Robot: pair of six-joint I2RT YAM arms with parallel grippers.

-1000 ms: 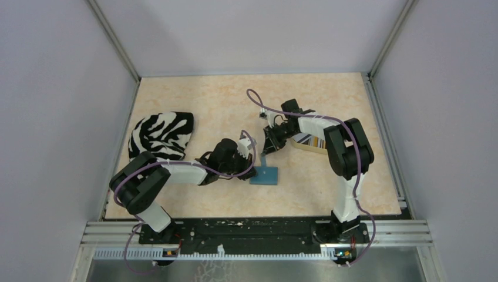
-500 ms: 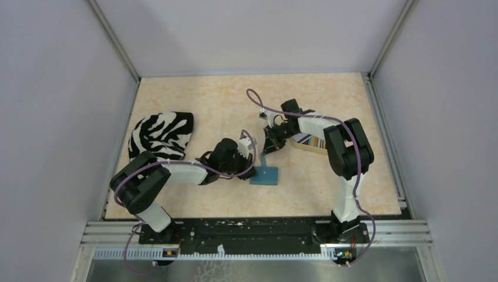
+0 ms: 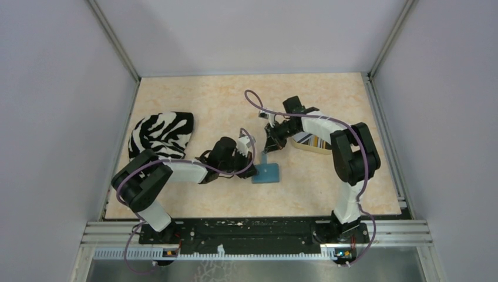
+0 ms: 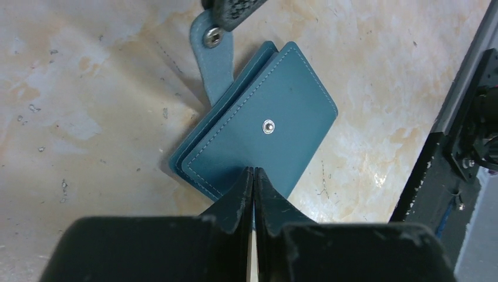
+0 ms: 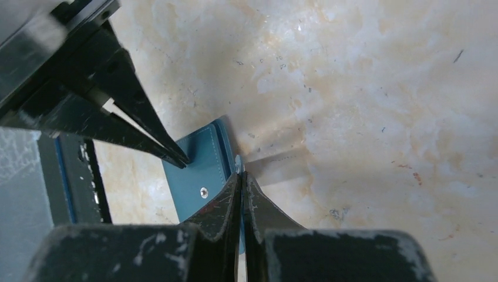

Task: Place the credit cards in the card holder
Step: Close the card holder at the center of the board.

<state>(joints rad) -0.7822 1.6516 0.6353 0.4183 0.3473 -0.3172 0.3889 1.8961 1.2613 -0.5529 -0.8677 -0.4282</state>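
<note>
The teal card holder (image 3: 269,174) lies closed and flat on the table at mid-front. In the left wrist view (image 4: 282,117) its snap tab (image 4: 212,56) sticks out from the far edge. My left gripper (image 3: 251,170) is shut, and its tips (image 4: 253,171) press on the holder's near edge. My right gripper (image 3: 269,149) is shut on the snap tab (image 5: 238,162) and shows at the top of the left wrist view (image 4: 234,7). Several credit cards lie in the beige tray behind the right arm, partly hidden.
A zebra-patterned cloth (image 3: 161,134) lies at the left of the table. The beige tray (image 3: 305,148) sits right of centre under the right forearm. Grey walls close in the table on three sides. The black base rail (image 4: 464,117) runs along the front.
The right arm's elbow has swung a little to the right, still holding the tab. The card holder and the left gripper have shifted slightly to the right.
</note>
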